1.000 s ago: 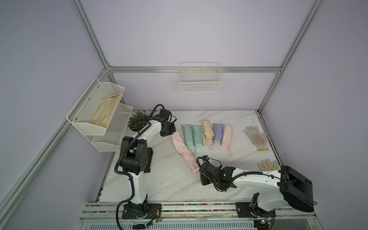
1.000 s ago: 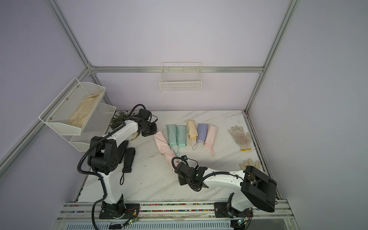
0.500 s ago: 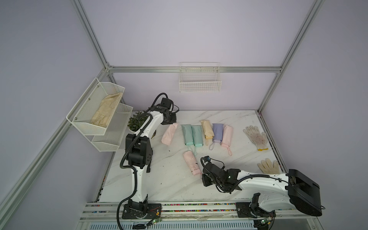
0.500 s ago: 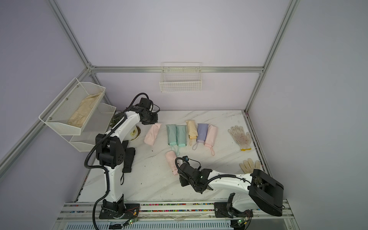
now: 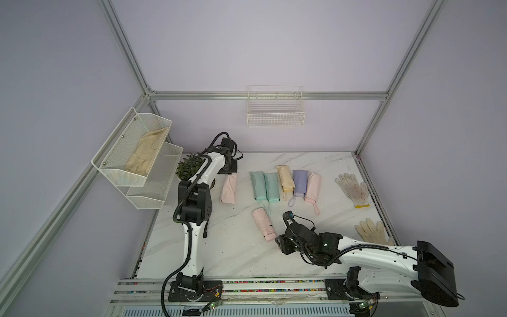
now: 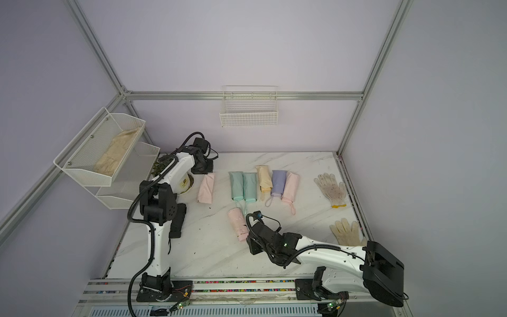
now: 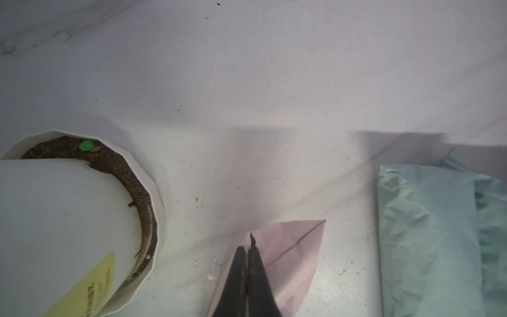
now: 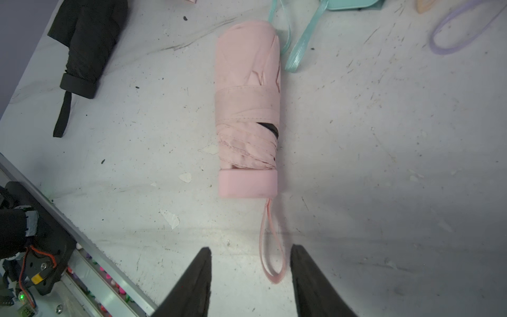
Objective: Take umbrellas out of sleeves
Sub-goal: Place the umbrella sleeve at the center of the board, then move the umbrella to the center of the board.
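The left claw [image 7: 248, 248] pinches shut on the thin, floppy pink sleeve [image 5: 229, 189]. At 5 o'clock from it lies the bare pink umbrella [image 5: 263, 223], likely light but firm. The right claw [image 8: 251, 248] is open by its wrist loop [image 8: 268, 211]; the hard handle cap [image 8: 247, 182] looks best to grab.

On my table [image 5: 233, 247] the loose umbrella [image 5: 263, 227] lies before the row of umbrellas [image 5: 285, 179]; the empty sleeve [image 5: 229, 189] left of that row, gloves [image 5: 352, 189] right.

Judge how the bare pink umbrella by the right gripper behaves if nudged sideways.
The pink umbrella probably slides rather than rolls: its handle cap looks flat-sided. Strapped tight, it likely moves as one piece. Its limp wrist loop would trail.
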Tool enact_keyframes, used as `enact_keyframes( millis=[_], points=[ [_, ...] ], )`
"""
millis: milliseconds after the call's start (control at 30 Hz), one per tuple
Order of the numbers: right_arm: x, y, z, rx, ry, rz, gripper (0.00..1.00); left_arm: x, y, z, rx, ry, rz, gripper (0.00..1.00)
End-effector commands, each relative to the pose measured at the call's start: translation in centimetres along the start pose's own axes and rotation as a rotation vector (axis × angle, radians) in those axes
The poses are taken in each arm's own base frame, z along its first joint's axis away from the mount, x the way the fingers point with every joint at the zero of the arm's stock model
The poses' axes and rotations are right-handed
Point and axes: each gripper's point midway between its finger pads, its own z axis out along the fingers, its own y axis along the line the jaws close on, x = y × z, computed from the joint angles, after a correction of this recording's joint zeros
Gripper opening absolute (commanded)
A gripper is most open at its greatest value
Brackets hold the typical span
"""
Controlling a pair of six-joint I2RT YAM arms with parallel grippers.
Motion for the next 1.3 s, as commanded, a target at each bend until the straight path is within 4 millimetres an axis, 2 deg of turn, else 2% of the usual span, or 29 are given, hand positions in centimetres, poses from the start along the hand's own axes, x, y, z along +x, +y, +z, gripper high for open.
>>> enact_keyframes(
  millis=[0, 100, 200, 267, 367, 433, 533, 633, 700, 800, 933, 1000, 1133, 1267],
  points=[
    [-1.7, 1.6, 0.2, -0.011, -0.021, -0.044, 0.51, -2.1, 1.0, -2.5, -0.049, -0.071, 0.049, 0.00],
    [-2.5, 2.3, 1.2, -0.005, -0.018, -0.064, 0.52, -2.2, 1.2, -2.4, -0.061, -0.075, 0.040, 0.11],
    [-3.2, 2.4, 2.8, 0.018, -0.012, -0.073, 0.60, -2.7, 1.6, -2.8, -0.073, -0.088, 0.034, 0.35],
    [-4.0, 1.9, 4.1, 0.031, 0.004, -0.062, 0.64, -3.2, 1.9, -3.6, -0.087, -0.108, 0.025, 0.58],
    [-4.9, 0.9, 6.2, 0.025, 0.043, -0.036, 0.68, -4.0, 1.6, -6.3, -0.059, -0.156, 0.005, 0.66],
    [-5.5, 0.7, 7.2, 0.030, 0.051, -0.040, 0.75, -4.3, 0.9, -8.7, -0.033, -0.192, 0.011, 0.67],
    [-6.0, 1.0, 8.5, 0.017, 0.075, -0.055, 0.87, -3.7, -1.1, -12.5, 0.025, -0.238, 0.005, 0.68],
    [-6.1, 1.3, 10.0, 0.005, 0.107, -0.064, 0.89, -2.1, -3.2, -15.0, 0.108, -0.274, 0.020, 0.68],
    [-5.9, 1.6, 11.0, 0.004, 0.130, -0.067, 0.88, -0.9, -3.9, -15.6, 0.144, -0.285, 0.021, 0.68],
    [-5.8, 1.7, 12.4, 0.019, 0.163, -0.065, 0.86, 0.3, -3.7, -15.5, 0.142, -0.295, 0.026, 0.68],
    [-5.2, 0.7, 13.3, 0.097, 0.189, -0.051, 0.80, 0.5, -4.5, -16.2, 0.202, -0.303, 0.020, 0.67],
    [-5.2, 1.0, 13.3, 0.098, 0.179, -0.044, 0.74, 0.6, -4.8, -16.6, 0.230, -0.306, 0.013, 0.67],
    [-5.1, 2.5, 14.0, 0.064, 0.183, -0.023, 0.58, 0.7, -5.1, -17.8, 0.271, -0.325, 0.002, 0.67],
    [-6.7, 4.7, 15.0, 0.004, 0.154, 0.035, 0.58, 0.7, -5.2, -19.1, 0.295, -0.350, -0.002, 0.67]
  ],
)
